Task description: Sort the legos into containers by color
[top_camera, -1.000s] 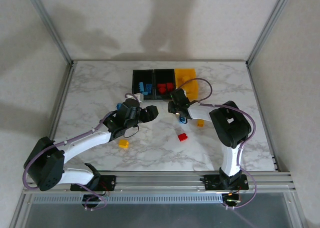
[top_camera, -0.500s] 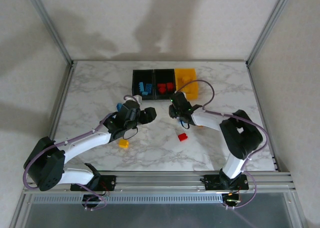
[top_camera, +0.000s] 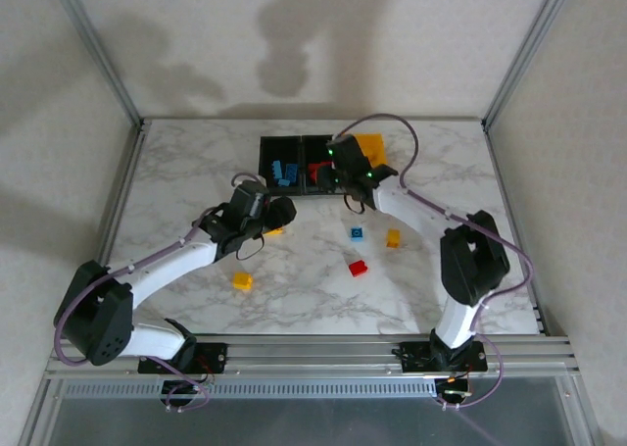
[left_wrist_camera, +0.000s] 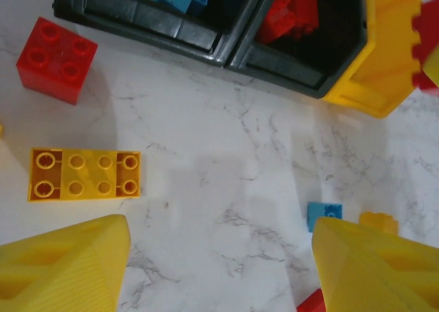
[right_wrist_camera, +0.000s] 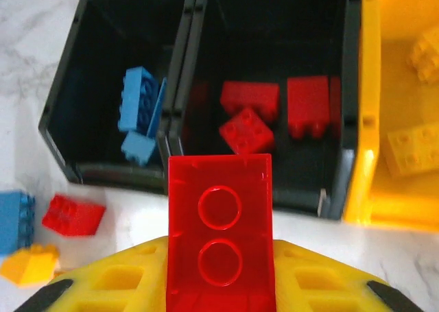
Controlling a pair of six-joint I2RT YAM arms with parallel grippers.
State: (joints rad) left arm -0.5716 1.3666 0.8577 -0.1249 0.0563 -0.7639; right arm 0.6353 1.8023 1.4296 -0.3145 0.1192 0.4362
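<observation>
Beige walls (top_camera: 59, 93), metal corner posts (top_camera: 98, 49), white marbled counter (top_camera: 176, 162), left gripper (top_camera: 279, 211) jaws apart at centre left, containers (right_wrist_camera: 186, 58) at upper centre, right gripper (top_camera: 331, 172) clamped on red lego (right_wrist_camera: 219, 216) above them, loose legos (top_camera: 358, 268) at centre.

No readable text, as far as visible.

Place: robot test cell, lab-like
Frame: grey aluminium posts (top_camera: 93, 44), 11 and 1 o'clock
Surface: white marble-patterned tabletop (top_camera: 176, 162)
Base: slotted aluminium rail (top_camera: 313, 351), 6 o'clock
</observation>
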